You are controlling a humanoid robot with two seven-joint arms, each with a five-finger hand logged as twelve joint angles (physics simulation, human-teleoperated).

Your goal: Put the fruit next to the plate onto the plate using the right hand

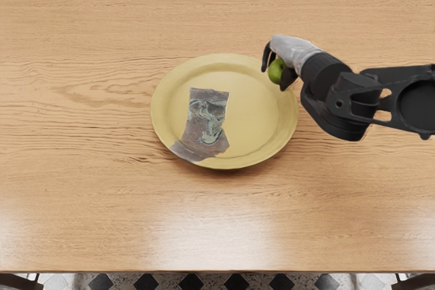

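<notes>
Grey packet (206, 124) lies on the yellow plate (262, 123); at its far-right rim the right hand (289, 56) clasps the green fruit (276, 70), which probably needs carrying inward before release.

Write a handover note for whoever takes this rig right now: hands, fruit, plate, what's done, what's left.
Right hand: shut on the green fruit, at the upper right rim of the yellow plate.
Left hand: not in view.
Already lying on the plate: a grey crumpled packet.
Done: fruit grasped.
Left: probably carry it inward, set it on bare plate beside the packet, then release.
</notes>
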